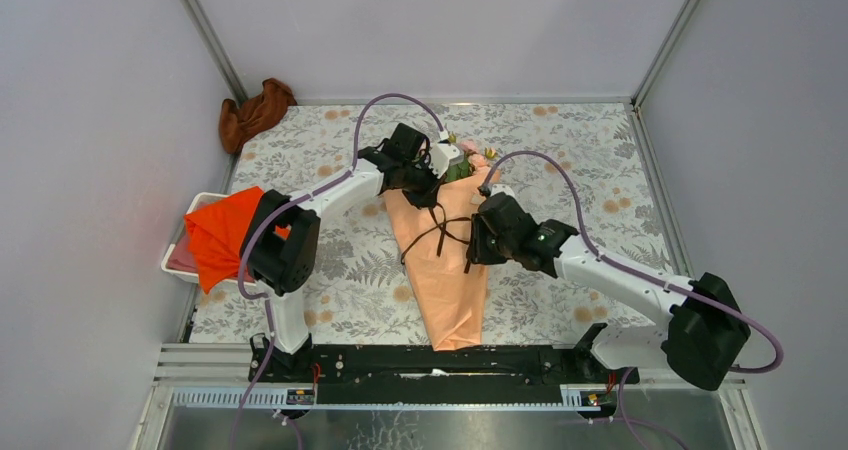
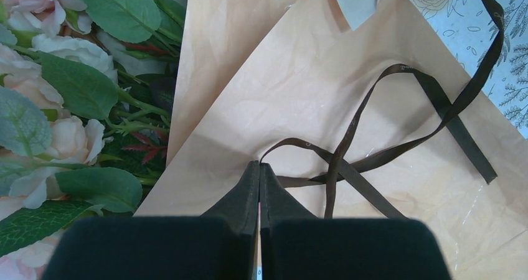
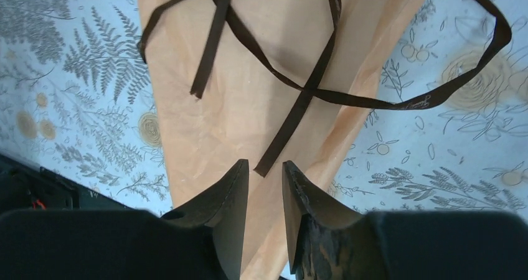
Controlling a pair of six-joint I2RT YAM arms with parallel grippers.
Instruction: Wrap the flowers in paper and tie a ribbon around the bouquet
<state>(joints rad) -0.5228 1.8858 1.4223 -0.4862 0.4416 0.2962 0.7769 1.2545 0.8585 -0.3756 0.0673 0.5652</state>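
Bright, even light, soft shadows on the paper (image 2: pixel 311 93), sharp focus, faint sheen on creases

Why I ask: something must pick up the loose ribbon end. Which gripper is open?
The right gripper: its jaws stand apart with nothing between them, over the paper. The left gripper is pinched shut where the ribbon meets its tips.

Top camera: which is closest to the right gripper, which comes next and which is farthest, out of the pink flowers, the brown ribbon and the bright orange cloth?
1. The ribbon, just left of the right gripper, lying on the paper.
2. The flowers, farther up the table.
3. The orange cloth, way over on the left side.
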